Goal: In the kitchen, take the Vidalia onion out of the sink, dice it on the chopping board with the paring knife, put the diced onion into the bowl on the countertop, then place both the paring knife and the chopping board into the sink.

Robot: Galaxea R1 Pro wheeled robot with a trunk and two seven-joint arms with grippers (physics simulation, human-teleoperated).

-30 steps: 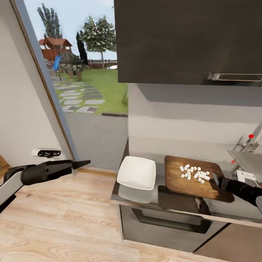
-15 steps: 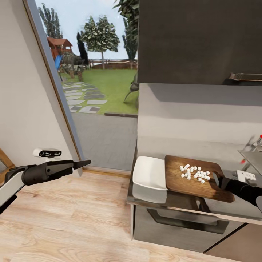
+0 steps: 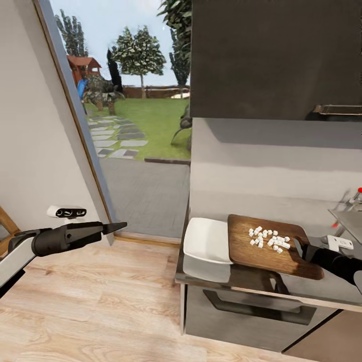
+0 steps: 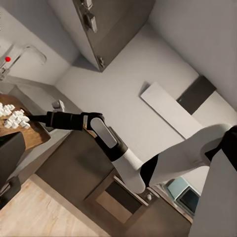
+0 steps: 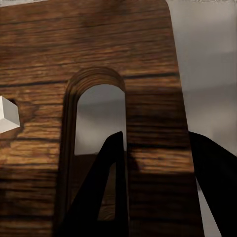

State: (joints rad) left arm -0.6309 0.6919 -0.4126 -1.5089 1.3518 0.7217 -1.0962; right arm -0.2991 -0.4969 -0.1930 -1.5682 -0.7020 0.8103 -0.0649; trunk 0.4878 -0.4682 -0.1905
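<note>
Brown wooden chopping board (image 3: 269,245) sits raised over the grey countertop (image 3: 322,286), its left edge overlapping the right side of the white bowl (image 3: 206,240). Pale diced onion (image 3: 269,240) bits lie clustered mid-board, none in the bowl. Right gripper (image 3: 300,250) clamps the board's right end at the handle slot; in the right wrist view one dark finger (image 5: 101,192) passes through the slot and the other lies along the outer edge, so the fingers pinch the wood strip between them. One white onion cube (image 5: 7,116) shows at that view's edge. Left gripper (image 3: 114,227) hangs over the wood floor (image 3: 90,306), well apart from the counter, fingers drawn together to a narrow point, holding nothing. Sink (image 3: 351,218) edge and the faucet's red knob (image 3: 359,190) are at far right. Dark wall cabinet (image 3: 276,55) hangs above. Glass door (image 3: 125,115) at left looks onto a garden. Left wrist view catches the right arm (image 4: 94,131) reaching to the board.
</note>
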